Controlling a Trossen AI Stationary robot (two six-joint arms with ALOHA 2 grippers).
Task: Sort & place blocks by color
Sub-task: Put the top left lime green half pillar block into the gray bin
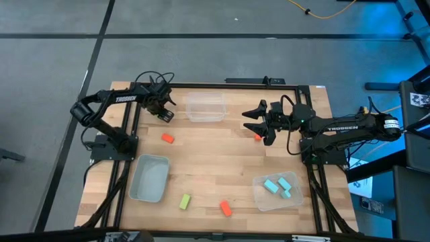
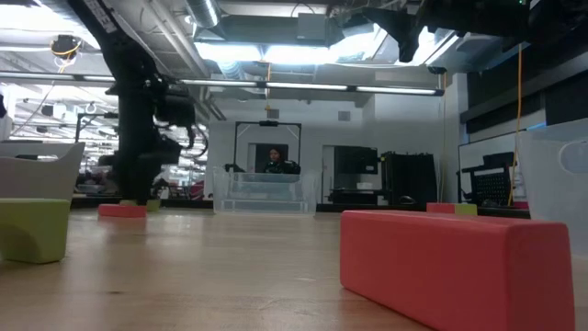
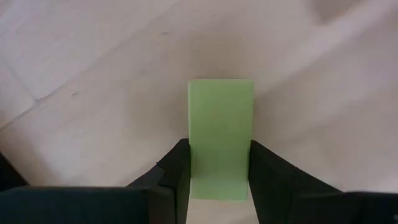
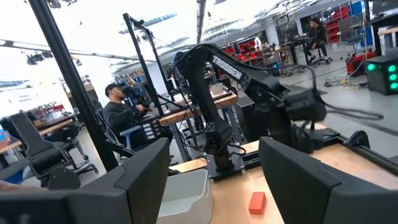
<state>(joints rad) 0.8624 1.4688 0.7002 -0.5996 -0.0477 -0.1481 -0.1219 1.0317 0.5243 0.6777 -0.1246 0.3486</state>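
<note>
- The left pincer (image 1: 166, 114) is down at the wooden bench (image 1: 201, 161), at the far left, just beside the empty clear plastic bin (image 1: 205, 107) at the far edge.
- In the left wrist view its two dark fingers (image 3: 177, 168) stand on either side of a yellow-green rectangular block (image 3: 221, 134) that lies on the wood; the fingers sit right against the block's sides, but whether they press it I cannot tell.
- The right pincer (image 1: 259, 124) hangs above the bench's middle right with its fingers spread and nothing between them; a small orange-red block (image 1: 257, 137) lies just beside it.
- A second orange-red block (image 1: 167, 138) lies on the bench left of centre, near the left pincer.
- A third orange-red block (image 1: 226, 208) lies near the front edge, and another yellow-green block (image 1: 185, 201) lies to its left, apart from it.
- A clear plastic bin at the front right (image 1: 259, 191) holds three light blue blocks (image 1: 279, 186).
- A pale bin at the front left (image 1: 149, 178) shows no blocks inside.
- In the right wrist view a person in dark clothes (image 4: 121, 115) sits at a desk beyond the bench.
</note>
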